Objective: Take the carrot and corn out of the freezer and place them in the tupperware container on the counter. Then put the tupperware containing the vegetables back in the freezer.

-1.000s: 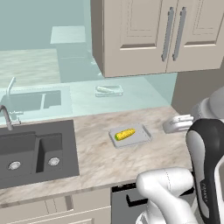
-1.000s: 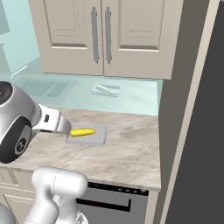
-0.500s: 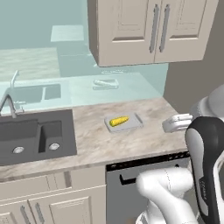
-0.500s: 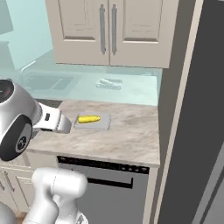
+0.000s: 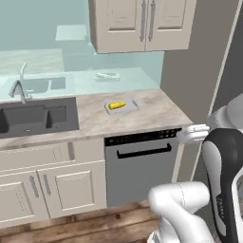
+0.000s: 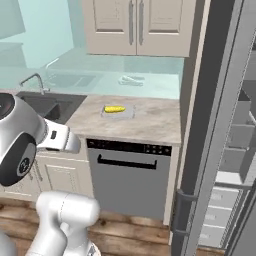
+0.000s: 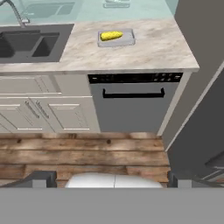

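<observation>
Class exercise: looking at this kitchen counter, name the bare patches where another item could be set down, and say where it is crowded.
The counter is bare between the sink and the tupperware container, along the front edge above the dishwasher, and right of the container up to the freezer side. The only occupied spot is the container itself, holding the corn.
</observation>
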